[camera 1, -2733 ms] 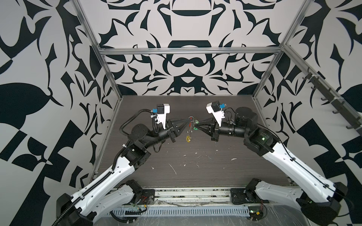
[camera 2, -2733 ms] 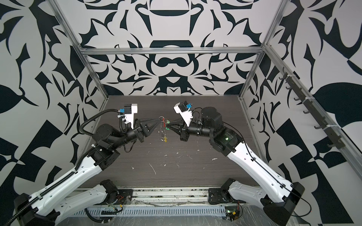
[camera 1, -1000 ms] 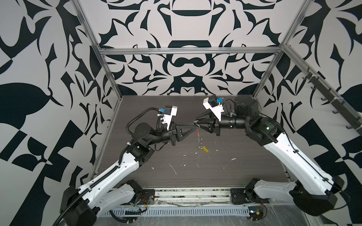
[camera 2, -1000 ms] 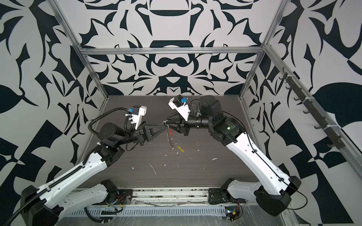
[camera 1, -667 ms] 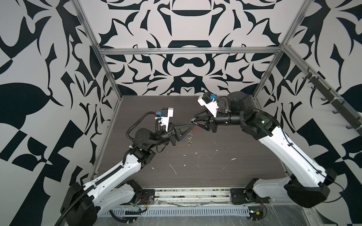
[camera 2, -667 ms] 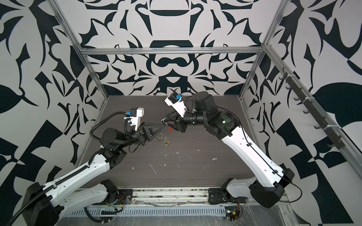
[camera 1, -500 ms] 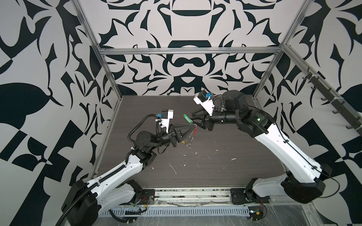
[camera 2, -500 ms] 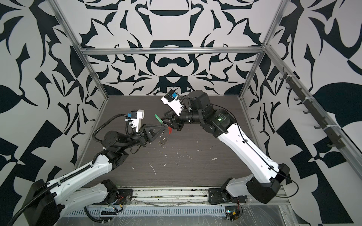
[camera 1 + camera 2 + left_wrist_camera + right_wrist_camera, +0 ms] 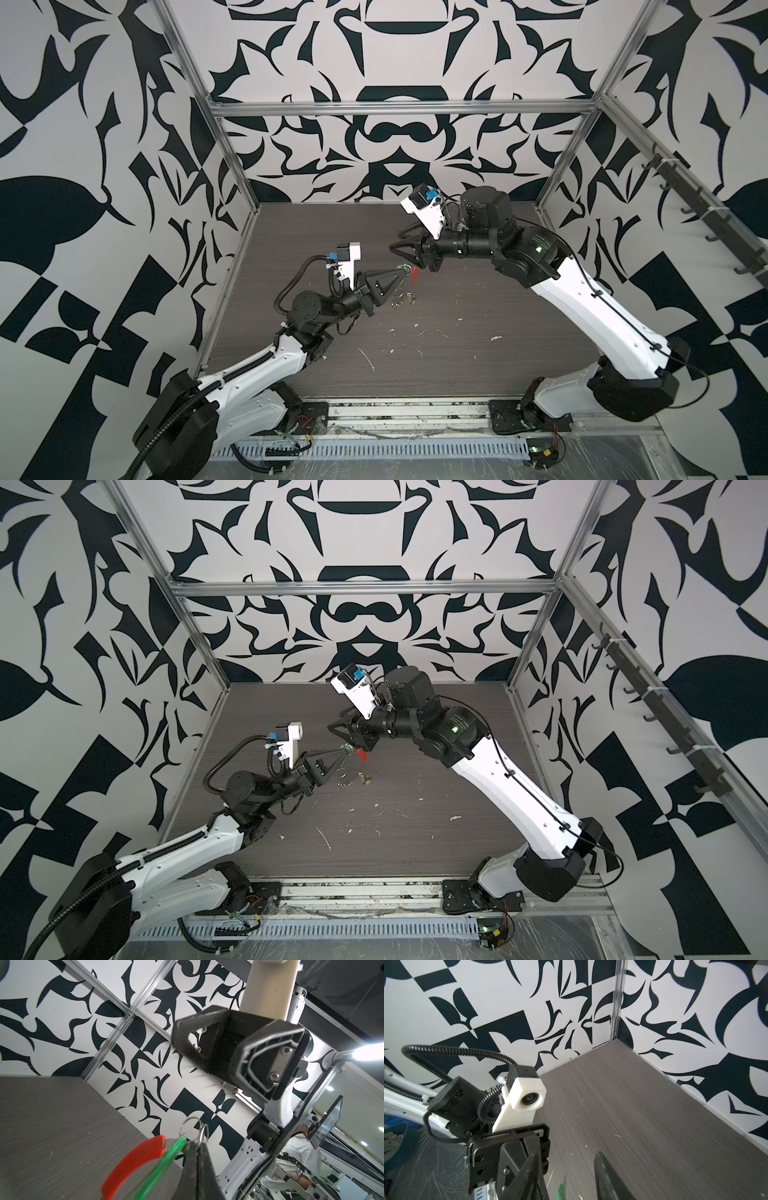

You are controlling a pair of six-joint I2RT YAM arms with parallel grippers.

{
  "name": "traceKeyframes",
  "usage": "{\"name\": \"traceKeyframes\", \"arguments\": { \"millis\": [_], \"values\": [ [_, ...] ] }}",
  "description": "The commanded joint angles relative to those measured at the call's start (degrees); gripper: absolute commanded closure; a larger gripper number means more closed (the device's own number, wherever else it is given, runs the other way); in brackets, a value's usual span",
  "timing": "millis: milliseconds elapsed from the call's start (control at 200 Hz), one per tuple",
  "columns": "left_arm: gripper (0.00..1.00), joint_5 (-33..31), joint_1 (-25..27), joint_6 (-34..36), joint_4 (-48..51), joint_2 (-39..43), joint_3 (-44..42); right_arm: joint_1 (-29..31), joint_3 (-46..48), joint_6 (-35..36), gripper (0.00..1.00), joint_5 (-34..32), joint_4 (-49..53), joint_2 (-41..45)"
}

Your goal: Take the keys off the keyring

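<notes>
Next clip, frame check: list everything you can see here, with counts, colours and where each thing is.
keyring: 1, silvery with a curved red part, pinched in the left claw
wire rings: at least 2, silvery, sticking out at that claw's tip
green tag: 1, green, beside the red part; its key is hidden
yellow tag: 1, yellow, below the left claw; lying or hanging, cannot tell
flecks: many, white, scattered on the table
table: 1, dark grey woodgrain
walls: black-and-white patterned, around the table
left claw: 1, black, shut on the keyring
right claw: 1, black, open, gripping nothing, facing the left claw
</notes>
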State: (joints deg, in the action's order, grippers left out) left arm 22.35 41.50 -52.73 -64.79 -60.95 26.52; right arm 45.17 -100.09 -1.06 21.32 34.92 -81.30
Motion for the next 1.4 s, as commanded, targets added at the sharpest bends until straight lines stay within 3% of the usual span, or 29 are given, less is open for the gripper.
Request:
{"name": "traceKeyframes", "arguments": {
  "millis": [0, 205, 405, 630, 1010, 1240, 1395],
  "values": [
    [1.0, -3.66, -0.01, -0.7, -7.67, 0.53, -1.03, 0.36, 1.55, -2.73, 0.53, -3.36, -6.94, 4.6],
    [1.0, -5.47, -0.02, -0.56, -8.86, 1.03, -1.48, 0.12, 7.67, -6.88, 0.56, 2.12, -9.7, 8.18],
    [1.0, -7.03, -0.01, 0.73, -7.11, 3.14, -1.97, -5.84, 14.58, -16.9, 0.54, 19.15, -18.62, 9.73],
    [1.0, -8.54, -0.01, 1.95, -5.43, 5.18, -2.23, -7.37, 17.92, -22.54, 0.55, 25.74, -22.87, 8.65],
    [1.0, -9.73, -0.03, 2.37, -4.94, 5.58, -2.12, -7.2, 18.36, -23.96, 0.69, 28.52, -24.69, 6.66],
    [1.0, -9.88, -0.02, 2.67, -4.73, 5.76, -1.84, -5.87, 17.35, -21.85, 0.69, 27.86, -22.29, 5.42],
    [1.0, -10.36, -0.01, 2.74, -4.48, 6.0, -2.09, -4.83, 16.95, -21.08, 0.74, 27.86, -21.82, 4.75]
  ]
}}
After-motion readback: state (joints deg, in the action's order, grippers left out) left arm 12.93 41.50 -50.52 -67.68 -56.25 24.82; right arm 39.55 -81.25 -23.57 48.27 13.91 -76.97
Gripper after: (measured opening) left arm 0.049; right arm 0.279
